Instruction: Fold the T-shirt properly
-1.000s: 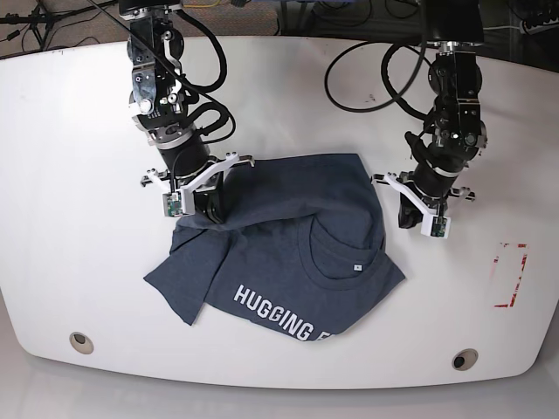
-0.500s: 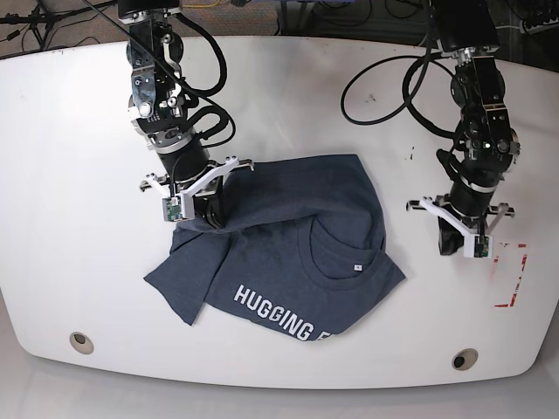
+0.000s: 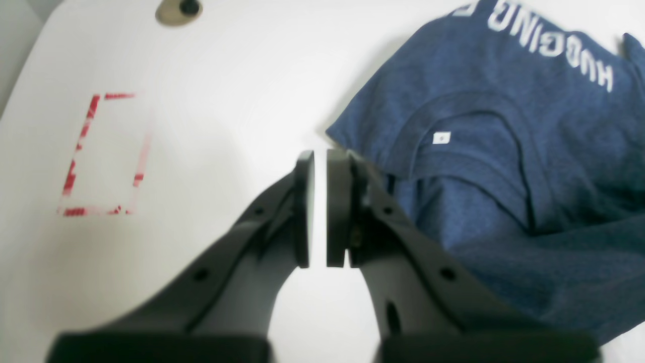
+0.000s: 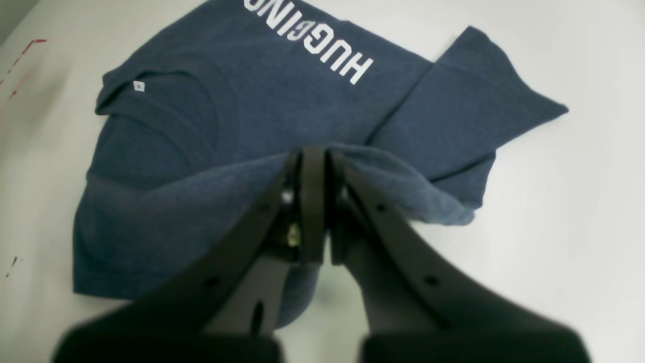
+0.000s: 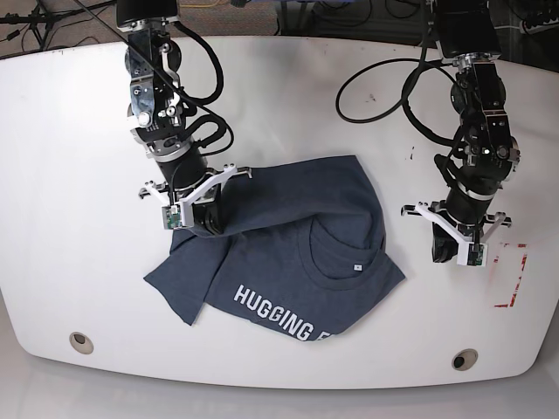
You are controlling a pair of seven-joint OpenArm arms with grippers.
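The dark navy T-shirt [image 5: 288, 262] lies partly folded mid-table, its white "HUGGING" lettering toward the front edge and its collar with a small white tag facing up. My right gripper [image 5: 206, 223] is at the shirt's back left part, shut on a raised fold of the cloth. The right wrist view shows that gripper [image 4: 316, 171] pinching the T-shirt [image 4: 242, 106]. My left gripper [image 5: 452, 251] hovers over bare table just right of the shirt, shut with nothing in it. In the left wrist view the gripper [image 3: 318, 174] has only a thin slit between its pads, beside the T-shirt [image 3: 504, 166].
A red rectangle marking [image 5: 512, 276] sits on the white table right of my left gripper, also the red marking [image 3: 103, 154] in the left wrist view. Two round holes [image 5: 81, 341] [image 5: 465, 359] lie near the front edge. Black cables [image 5: 384, 78] loop at the back.
My left arm has swung away from the shirt's right edge toward the red marking, empty. My right gripper keeps its hold on the fold and has shifted only slightly.
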